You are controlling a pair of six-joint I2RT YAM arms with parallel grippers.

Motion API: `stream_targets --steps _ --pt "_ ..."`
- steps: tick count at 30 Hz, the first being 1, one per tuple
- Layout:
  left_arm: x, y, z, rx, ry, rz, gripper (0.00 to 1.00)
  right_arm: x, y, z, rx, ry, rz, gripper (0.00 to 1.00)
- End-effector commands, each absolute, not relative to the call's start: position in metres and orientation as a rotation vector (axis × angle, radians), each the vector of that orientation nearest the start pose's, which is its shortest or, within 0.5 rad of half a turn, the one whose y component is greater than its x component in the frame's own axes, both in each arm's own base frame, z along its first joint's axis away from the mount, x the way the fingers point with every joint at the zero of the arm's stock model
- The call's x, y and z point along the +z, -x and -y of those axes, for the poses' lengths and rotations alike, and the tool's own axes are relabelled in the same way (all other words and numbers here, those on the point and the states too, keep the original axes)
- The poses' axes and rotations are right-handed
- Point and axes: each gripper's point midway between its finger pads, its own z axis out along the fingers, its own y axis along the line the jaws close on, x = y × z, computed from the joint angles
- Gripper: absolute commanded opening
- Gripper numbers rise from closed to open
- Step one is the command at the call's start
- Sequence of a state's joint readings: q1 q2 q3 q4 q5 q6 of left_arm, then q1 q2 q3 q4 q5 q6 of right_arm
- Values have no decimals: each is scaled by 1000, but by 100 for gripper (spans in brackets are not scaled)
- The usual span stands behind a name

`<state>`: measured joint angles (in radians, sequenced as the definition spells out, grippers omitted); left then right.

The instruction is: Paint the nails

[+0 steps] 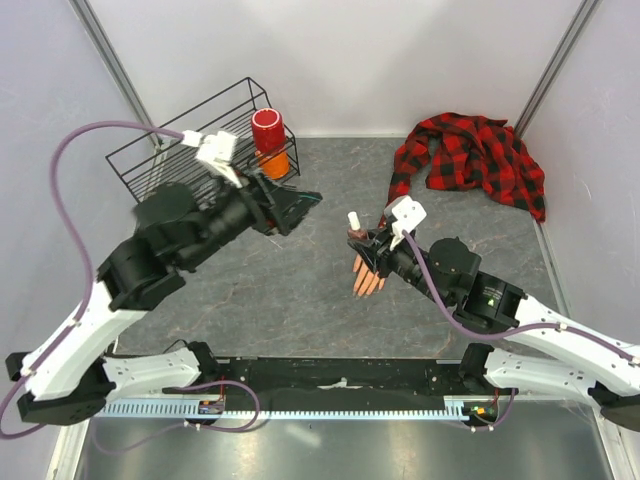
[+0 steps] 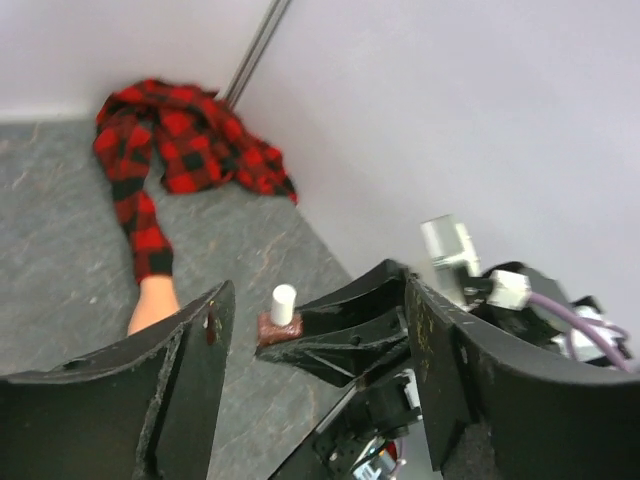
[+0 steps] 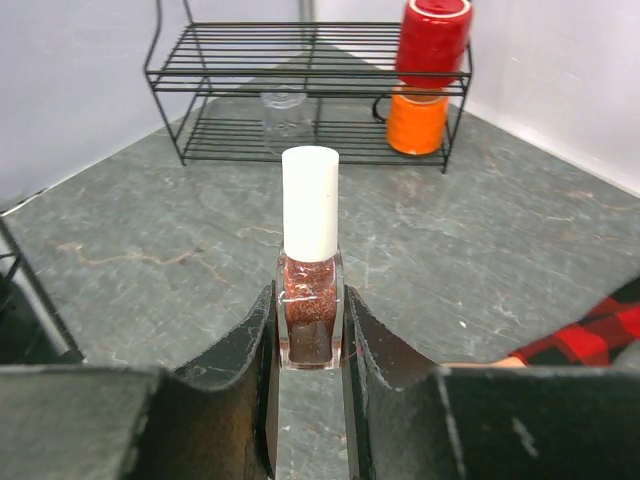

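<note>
Clenching one small polish bottle [image 3: 311,300] between its two fingers, the right end effector [image 3: 310,345] is held over the middle of the grey surface [image 1: 290,300]. The bottle is kept upright, its single white cap on and uppermost, with glittery reddish-brown contents visible through the glass. The left end effector [image 1: 305,203] is released: its two fingers are spread wide with nothing between them, and it is raised near the rack, turned toward the bottle but well apart from it. One pale peach mannequin hand [image 1: 366,280] is laid on the surface just below and in front of the right end effector, fingertips directed toward the near edge. The nails [image 1: 362,292] are carried on those fingertips, but they are too small to be counted or told apart. The hand is joined to one red-and-black plaid sleeve [image 1: 400,180], which runs back to a crumpled heap in the far right corner. One black wire rack [image 3: 300,60] with two shelves is placed at the far left, and one clear glass jar [image 3: 288,118] is seen on its lower shelf. Two cups are placed at the rack's right end, one red cup [image 3: 433,40] on the upper shelf and one orange cup [image 3: 417,120] on the lower.
</note>
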<state>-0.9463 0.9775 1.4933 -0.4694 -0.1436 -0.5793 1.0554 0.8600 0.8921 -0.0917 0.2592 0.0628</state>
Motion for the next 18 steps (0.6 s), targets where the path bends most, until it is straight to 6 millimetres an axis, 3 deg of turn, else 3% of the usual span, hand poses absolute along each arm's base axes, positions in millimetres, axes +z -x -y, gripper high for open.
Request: stream_targets --steps 1,12,18 --pt "435 -200 267 -1002 -158 -1810 72 359 -215 -259 604 485 -1505 0" --pt "428 -203 314 -1006 -311 -1717 71 365 -219 -256 587 457 -1495 0" --pt "424 -209 327 -985 -340 -1684 57 367 -218 -259 604 465 -1486 0"
